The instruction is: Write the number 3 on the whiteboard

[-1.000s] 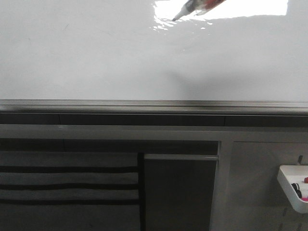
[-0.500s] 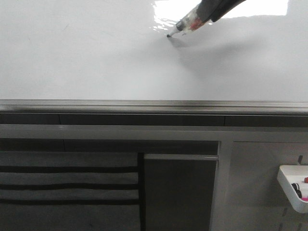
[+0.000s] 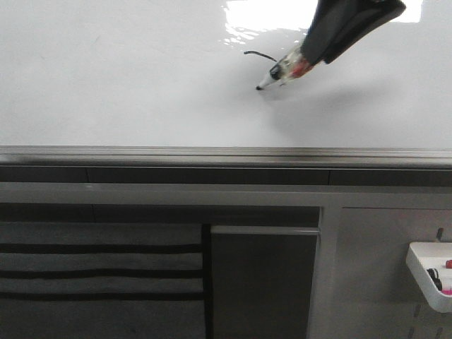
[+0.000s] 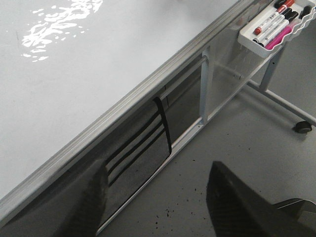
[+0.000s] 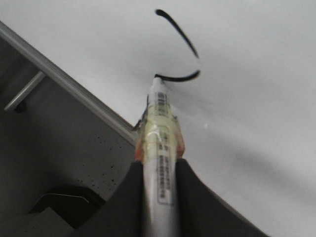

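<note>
The writing step is under way: the right gripper [image 3: 321,51] is clenched around a marker [image 3: 286,70], and the marker's tip touches the whiteboard [image 3: 127,85] at the end of a short black stroke. Only the upper bow of the number 3 [image 5: 178,49] exists so far, a curve that runs out and hooks back toward the tip, clearest in the right wrist view; in the front view it sits at about one o'clock from the board's centre, just below the bright glare. My reading is that the digit is roughly a third done: the next move calls for swinging the tip out again to form the lower bow and its tail, keeping steady contact so the line does not skip. The left gripper [image 4: 158,197] hangs released, jaws apart and holding nothing, off the board's grey edge strip [image 4: 148,89] above the floor. At about four o'clock in the front view, below the board, a small white tray [image 4: 256,44] on the stand holds several markers [image 4: 274,22] lying side by side, red and black caps among them.
</note>
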{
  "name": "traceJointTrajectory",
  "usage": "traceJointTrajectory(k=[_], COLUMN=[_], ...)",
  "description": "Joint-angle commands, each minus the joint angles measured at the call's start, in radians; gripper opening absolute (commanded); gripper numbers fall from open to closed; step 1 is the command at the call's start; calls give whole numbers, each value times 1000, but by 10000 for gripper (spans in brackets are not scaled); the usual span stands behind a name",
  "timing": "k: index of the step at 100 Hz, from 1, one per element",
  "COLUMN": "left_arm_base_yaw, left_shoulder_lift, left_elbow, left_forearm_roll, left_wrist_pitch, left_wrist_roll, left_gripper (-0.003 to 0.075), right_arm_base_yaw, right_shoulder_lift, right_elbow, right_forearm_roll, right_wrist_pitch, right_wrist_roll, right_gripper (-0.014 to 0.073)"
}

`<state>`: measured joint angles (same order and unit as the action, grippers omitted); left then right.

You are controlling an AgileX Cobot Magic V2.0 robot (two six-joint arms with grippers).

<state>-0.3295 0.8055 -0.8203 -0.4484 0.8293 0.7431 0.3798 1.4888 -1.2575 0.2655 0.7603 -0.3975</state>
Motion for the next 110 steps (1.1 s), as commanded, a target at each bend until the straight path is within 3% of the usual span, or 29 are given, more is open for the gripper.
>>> traceJointTrajectory(k=[1, 22, 36, 63, 77, 110], left_arm_base_yaw=[5, 5, 5, 5, 5, 1], left_shoulder_lift=[-2, -2, -2, -2, -2, 13], left_elbow=[-27, -27, -27, -27, -27, -31], left_forearm_roll=[-36, -36, -36, -36, -36, -91], left_wrist_pitch=[-59, -59, -59, -59, -59, -68], left_wrist_roll=[-11, -11, -11, -11, -11, 30], left_gripper=[409, 409, 409, 409, 409, 409], right_arm_base_yaw=[3, -50, -47, 83, 118, 269], right_shoulder_lift=[4, -34, -42, 37, 40, -209], right_elbow=[-37, -49, -11, 10, -47, -40], right_forearm_roll=[-5, -104, -93, -74, -57, -22], right_wrist_pitch=[-124, 13, 54, -176, -146, 78], right_wrist_roll=[3, 77, 82, 82, 82, -162], right_gripper=[-37, -37, -37, -37, -37, -37])
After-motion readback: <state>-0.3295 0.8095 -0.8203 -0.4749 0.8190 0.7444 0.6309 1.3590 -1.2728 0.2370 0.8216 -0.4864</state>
